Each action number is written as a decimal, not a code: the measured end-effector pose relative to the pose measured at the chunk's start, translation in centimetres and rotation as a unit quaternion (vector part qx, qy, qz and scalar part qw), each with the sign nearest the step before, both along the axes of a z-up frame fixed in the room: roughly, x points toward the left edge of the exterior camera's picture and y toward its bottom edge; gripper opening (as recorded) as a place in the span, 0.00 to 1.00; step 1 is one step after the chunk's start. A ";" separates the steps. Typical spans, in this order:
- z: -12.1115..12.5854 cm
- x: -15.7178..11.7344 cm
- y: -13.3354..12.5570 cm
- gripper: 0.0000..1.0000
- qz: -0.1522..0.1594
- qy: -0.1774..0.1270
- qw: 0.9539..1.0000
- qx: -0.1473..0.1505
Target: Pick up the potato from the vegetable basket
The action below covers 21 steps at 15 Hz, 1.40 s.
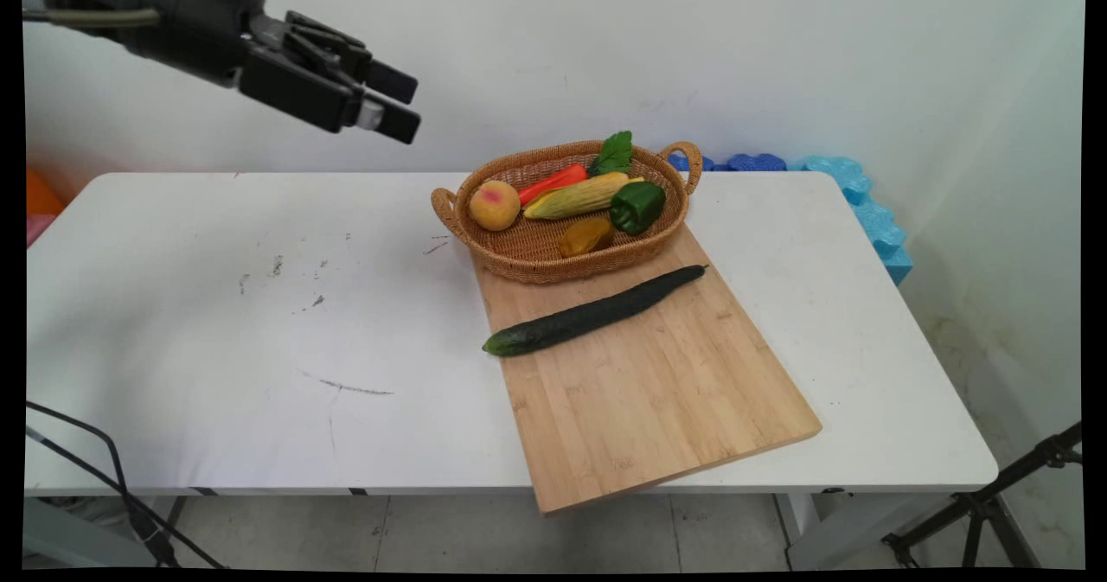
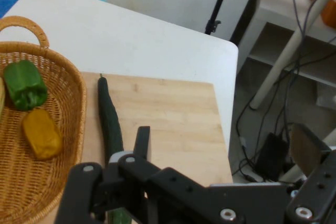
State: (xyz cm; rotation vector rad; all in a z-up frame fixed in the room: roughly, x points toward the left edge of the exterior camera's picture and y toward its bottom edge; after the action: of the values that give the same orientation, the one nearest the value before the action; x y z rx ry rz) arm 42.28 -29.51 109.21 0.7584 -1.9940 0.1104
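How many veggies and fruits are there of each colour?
Green: 2, the cucumber and the green pepper
Yellow: 2, the corn and the yellow pepper
Orange-red: 1, the carrot
Peach-coloured: 1, the peach
Total: 6

Gripper (image 1: pixel 393 106): you see black.
Cucumber (image 1: pixel 593 312): dark green.
Board (image 1: pixel 657 392): pale bamboo, your striped grain.
Basket (image 1: pixel 527 258): tan weave.
Peach (image 1: pixel 495 205): yellow-orange, red blush.
Carrot (image 1: pixel 555 182): orange-red.
Corn (image 1: pixel 578 197): pale yellow.
Pepper (image 1: pixel 637 207): green.
Yellow pepper (image 1: pixel 586 237): mustard yellow.
Table (image 1: pixel 216 322): white, dark scuffs.
Foam (image 1: pixel 873 219): blue.
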 end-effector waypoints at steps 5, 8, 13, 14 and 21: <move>0.0 -2.3 -3.2 1.00 0.034 -0.003 0.999 -0.005; -0.3 -3.4 -5.8 1.00 0.060 -0.010 0.998 -0.002; -2.1 -5.6 -10.0 1.00 0.093 -0.031 0.995 0.007; -2.7 -6.1 -10.9 1.00 0.101 -0.040 0.994 0.009; -7.4 -9.9 -15.4 1.00 0.133 -0.104 0.985 0.037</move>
State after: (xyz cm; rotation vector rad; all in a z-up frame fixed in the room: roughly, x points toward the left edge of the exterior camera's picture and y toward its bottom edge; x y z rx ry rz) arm 32.40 -44.93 101.83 1.0978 -2.0908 0.2850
